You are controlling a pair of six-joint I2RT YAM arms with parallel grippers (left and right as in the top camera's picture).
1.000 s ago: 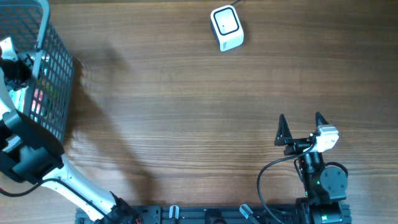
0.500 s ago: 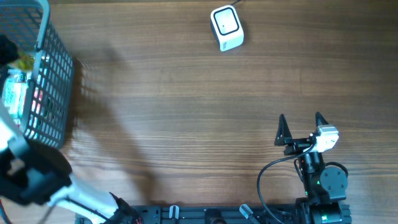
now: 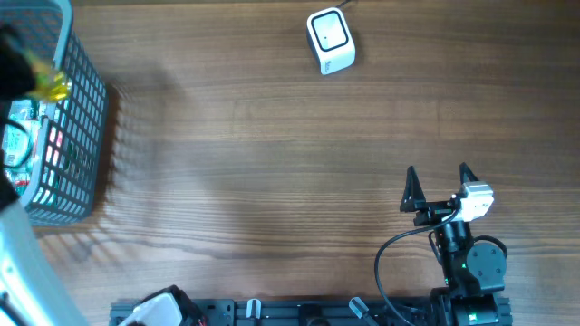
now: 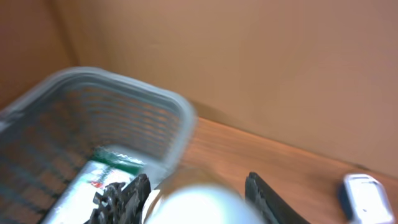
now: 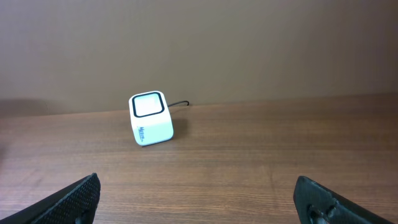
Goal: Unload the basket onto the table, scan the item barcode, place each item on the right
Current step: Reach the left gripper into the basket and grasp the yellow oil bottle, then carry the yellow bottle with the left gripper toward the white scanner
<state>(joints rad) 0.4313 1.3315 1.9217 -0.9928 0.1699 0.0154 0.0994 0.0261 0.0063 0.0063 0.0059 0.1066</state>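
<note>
Between the dark fingers of my left gripper (image 4: 199, 186) in the left wrist view sits a blurred, pale, rounded item (image 4: 194, 205), and the jaws are shut on it. From overhead that gripper (image 3: 25, 72) is at the far left, above the grey mesh basket (image 3: 86, 118), with a yellow bit of the item (image 3: 51, 87) showing beside it. No barcode on it is visible. The white scanner (image 3: 330, 41) stands at the far middle of the table, also seen as scanner (image 5: 150, 118) and scanner (image 4: 364, 194). My right gripper (image 3: 439, 186) is open and empty near the front right.
The basket (image 4: 127, 102) holds more goods, among them a green and white pack (image 4: 102, 171) and packs (image 3: 20, 145) seen through the mesh. A thin cable runs from the scanner toward the back edge. Wooden table (image 3: 272, 163) lies between basket, scanner and right arm.
My left arm has risen out of the basket with the item and swung toward the camera, leaving more of the basket uncovered. The right arm has not moved.
</note>
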